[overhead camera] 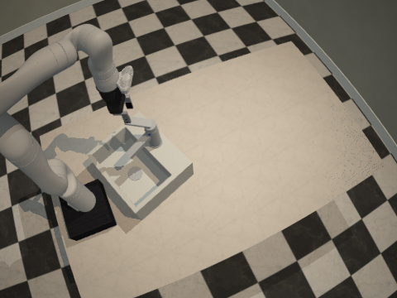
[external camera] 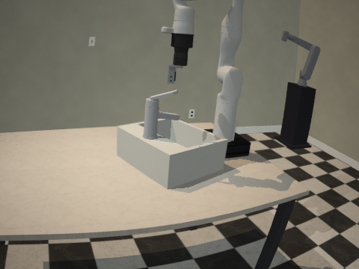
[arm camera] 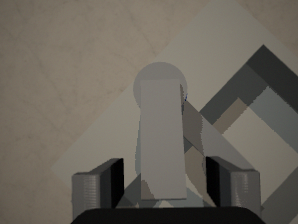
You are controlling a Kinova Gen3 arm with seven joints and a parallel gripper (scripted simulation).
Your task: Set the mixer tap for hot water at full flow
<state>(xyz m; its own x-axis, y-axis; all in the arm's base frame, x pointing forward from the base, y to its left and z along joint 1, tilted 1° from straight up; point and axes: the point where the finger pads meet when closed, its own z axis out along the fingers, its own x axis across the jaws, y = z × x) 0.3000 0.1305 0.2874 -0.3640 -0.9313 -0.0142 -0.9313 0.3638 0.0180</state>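
the open gripper (overhead camera: 128, 112) seems to hover near the tip of the lever (overhead camera: 139, 122).

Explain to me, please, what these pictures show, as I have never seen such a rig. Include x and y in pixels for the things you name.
The machine is one jointed, pale grey robot arm (overhead camera: 50, 58) (external camera: 228, 41) on a black base block. Its two-finger gripper (overhead camera: 127, 111) (arm camera: 164, 175) is open and holds nothing.

The first picture looks down from above, the second from the side, and the third from the wrist, past the fingers.

On the beige table (overhead camera: 256, 136) (external camera: 75, 179) stands a white, box-shaped sink (overhead camera: 165, 194) (external camera: 194, 164) with a grey cylindrical mixer tap (overhead camera: 154, 137) (external camera: 150, 119). The gripper hovers above its flat grey lever (overhead camera: 138, 122) (external camera: 164, 95) (arm camera: 162, 140).
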